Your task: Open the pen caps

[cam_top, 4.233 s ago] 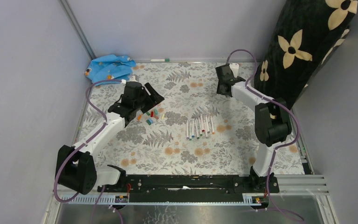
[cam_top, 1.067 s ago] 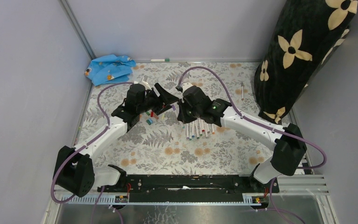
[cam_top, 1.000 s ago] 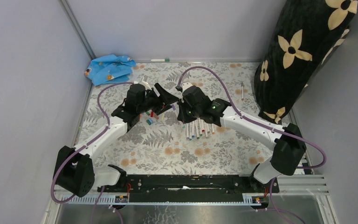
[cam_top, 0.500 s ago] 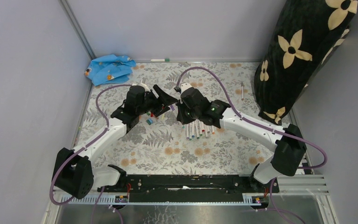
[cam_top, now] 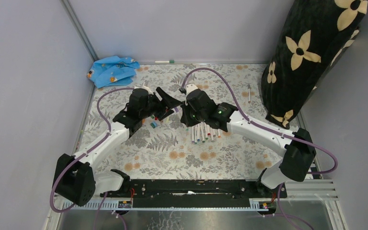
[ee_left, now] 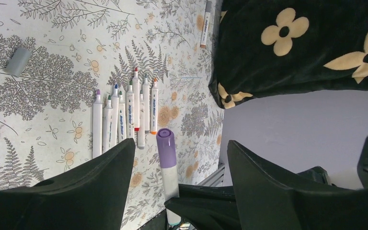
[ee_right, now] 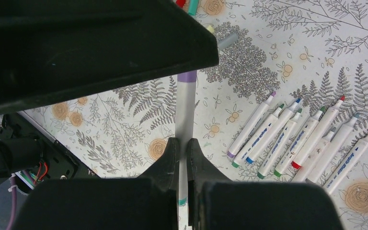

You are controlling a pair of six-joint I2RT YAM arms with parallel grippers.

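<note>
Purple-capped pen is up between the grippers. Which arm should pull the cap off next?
Left. The left gripper is open, its fingers on either side of the purple cap. The right gripper is shut on the pen lower down the barrel, so it looks better placed just to hold.

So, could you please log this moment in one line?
right gripper: shut on pen; left gripper: open, flanking purple cap; cap on

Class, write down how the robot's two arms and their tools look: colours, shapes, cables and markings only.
The left arm and right arm have white tubular links joined by bulky black joint housings. A purple cable loops along each. The left tool and right tool are matt black with broad, tapering fingers. A small green light glows on the right wrist.
</note>
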